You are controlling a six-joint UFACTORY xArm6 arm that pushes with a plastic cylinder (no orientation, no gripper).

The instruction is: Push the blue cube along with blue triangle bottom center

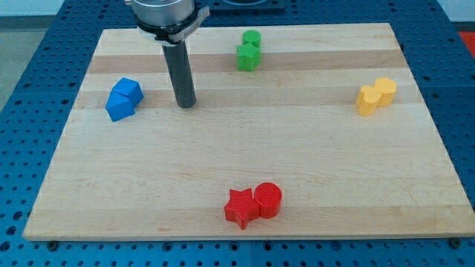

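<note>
Bench (297,156): pale wooden board, flat, with four pairs of blocks spread well apart on it.

Arm: ends in a straight dark rod (180,74). There is no hand, so there is no open or closed state to record. The tip (186,104) rests on the bench just to the view's right of the blue pair, near it but apart, touching nothing.

Task blocks: both sit near the view's left edge, in the upper half, and touch each other. The block nearer the edge reads as the blue triangle (116,107). The one up and to its right reads as the blue cube (130,90). The shapes are not sharp enough to be sure.

Other blocks:
- two green blocks (249,50) touching, at the view's top centre
- two yellow blocks (376,96) touching, at the view's right
- red star (241,208) and red cylinder (268,199) touching, at bottom centre

Risks (judgement):
- The tip stands on the wrong side of the pair. A push from here would drive the blue blocks toward the view's left, possibly off the bench. The tip should first go round to the pair's upper left.
- Going round too close could nudge the blue cube and break the pair apart.
- One narrow rod is to push two loose blocks. An off-centre contact could turn them, so that one slips away and is left behind.
- The red pair already sits at the goal spot. A long push could knock into it and scatter it.

Containers: none in view, and nothing is held in anything
</note>
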